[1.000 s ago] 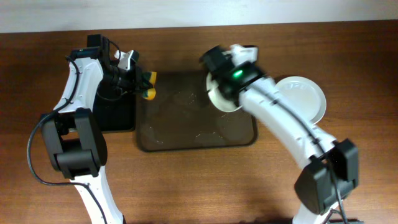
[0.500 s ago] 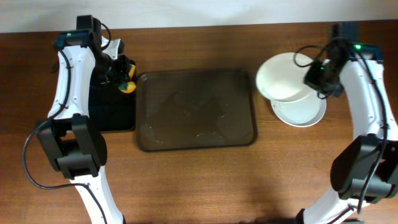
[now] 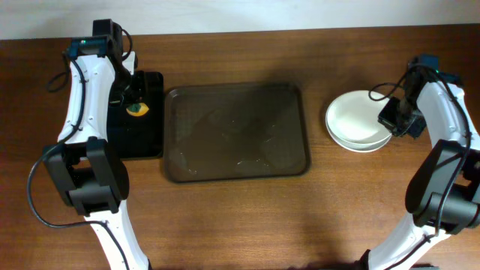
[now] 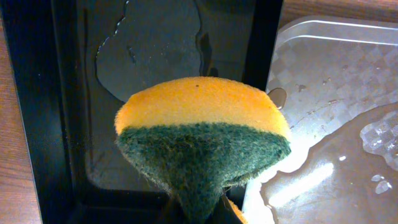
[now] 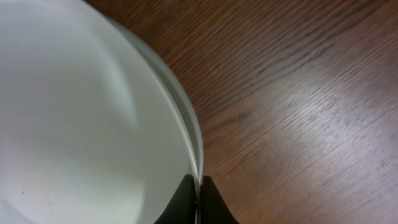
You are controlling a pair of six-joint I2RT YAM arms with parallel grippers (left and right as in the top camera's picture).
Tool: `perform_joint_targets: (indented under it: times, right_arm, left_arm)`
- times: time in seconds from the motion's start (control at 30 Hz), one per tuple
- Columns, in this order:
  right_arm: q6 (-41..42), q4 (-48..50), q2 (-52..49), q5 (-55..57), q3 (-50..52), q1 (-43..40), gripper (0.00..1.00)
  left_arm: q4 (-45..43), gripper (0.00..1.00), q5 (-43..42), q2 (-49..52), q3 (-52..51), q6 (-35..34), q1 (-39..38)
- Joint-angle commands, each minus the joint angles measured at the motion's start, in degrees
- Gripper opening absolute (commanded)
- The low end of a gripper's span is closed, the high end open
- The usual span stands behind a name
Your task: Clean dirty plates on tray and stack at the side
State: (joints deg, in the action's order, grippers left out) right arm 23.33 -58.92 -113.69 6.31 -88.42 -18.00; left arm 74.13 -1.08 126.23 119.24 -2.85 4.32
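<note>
Brown wooden table (image 3: 225, 217) under a fixed overhead camera: the dark brown tray (image 3: 237, 177) lies bare at centre, wet streaks on its floor and no crockery on it, while the plates (image 3: 358, 120) sit piled well off to one side, directly at the tips of the right gripper (image 3: 396, 120). Seen from that wrist, the two black fingers (image 5: 186, 193) are pinched closed on the thin rim of the top plate (image 5: 81, 112), which spreads away in front of them, with a second rim just beneath it; how many plates make up the pile cannot be read. Across the table, the left gripper (image 3: 135, 101) is clamped on a yellow-and-green sponge (image 4: 202, 137), squeezed at its green base and hanging well above the wet floor of the small black tray (image 4: 155, 56) below it, the large tray's edge close alongside. The job looks all but finished, with only the set-down and release to come. To do that well, the right arm should let the plate settle flat and centred on the one under it before the fingers part, then open only a little and back straight out away from the rim, so the lower finger does not lever or drag the stack. The sponge hand should lower, not drop.
</note>
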Motion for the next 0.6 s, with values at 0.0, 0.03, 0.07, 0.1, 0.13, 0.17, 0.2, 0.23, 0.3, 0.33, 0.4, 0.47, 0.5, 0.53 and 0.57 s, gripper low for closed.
perform_joint_targets:
  times: [0.0,0.03,0.07,0.1,0.13,0.17,0.2,0.23,0.3,0.33,0.4,0.47,0.5,0.53,0.57]
  right_arm:
    - [-0.42,0.87,-0.39,1.49,0.87,-0.07,0.05]
    - [-0.42,1.05,-0.39,1.46,0.87,-0.07,0.13]
    - [-0.42,1.27,-0.39,1.42,0.87,-0.07,0.35]
    - [-0.66,1.38,-0.39,0.85,0.87,0.0,0.73]
    - [-1.57,1.53,-0.39,-0.48,0.87,0.04,0.95]
    - [-3.74,1.55,-0.39,-2.84,0.81,0.04,0.98]
    - [-7.52,1.53,-0.39,-6.88,0.7,0.04,0.98]
    - [-9.62,1.44,-0.37,-9.51,0.61,0.04,0.98]
    - [-10.03,0.42,-0.35,-12.24,0.28,0.37,0.98]
    - [-10.05,0.15,-0.28,-13.03,0.11,0.72,0.98]
    - [-10.05,-0.17,-0.04,-14.43,-0.09,1.57,0.98]
    - [-10.05,-0.2,0.72,-15.15,-0.42,3.34,0.99]
    - [-10.05,0.04,1.31,-15.13,-0.52,4.59,0.99]
    - [-10.05,0.33,1.73,-15.1,-0.63,5.57,0.99]
    - [-10.05,0.76,2.27,-15.1,-0.68,6.86,0.99]
  left_arm:
    - [-0.15,0.01,1.11,0.42,-0.66,-0.81,0.35]
    - [-0.15,0.01,1.11,0.39,-0.68,-0.81,0.35]
    - [-0.11,0.01,1.11,0.42,-0.7,-0.81,0.35]
    - [-0.11,0.01,1.11,0.42,-0.7,-0.81,0.35]
    - [-0.13,0.01,1.11,0.42,-0.7,-0.81,0.37]
    - [-0.15,0.01,1.14,0.42,-0.7,-0.81,0.37]
    - [-0.26,0.01,1.14,0.42,-0.7,-0.81,0.37]
    - [-0.37,0.01,1.11,0.42,-0.7,-0.81,0.37]
    - [-0.76,0.01,1.11,0.39,-0.7,-0.81,0.37]
    - [-0.79,0.01,1.11,0.42,-0.7,-0.81,0.37]
    - [-0.79,0.01,1.25,0.42,-0.7,-0.81,0.37]
    - [-0.9,0.01,2.14,0.42,-0.92,-0.83,0.37]
    - [-1.05,0.01,3.06,0.42,-1.16,-0.83,0.37]
    - [-1.25,0.01,3.93,0.42,-1.4,-0.83,0.37]
    - [-2.05,0.01,4.85,0.48,-2.12,-0.79,0.37]
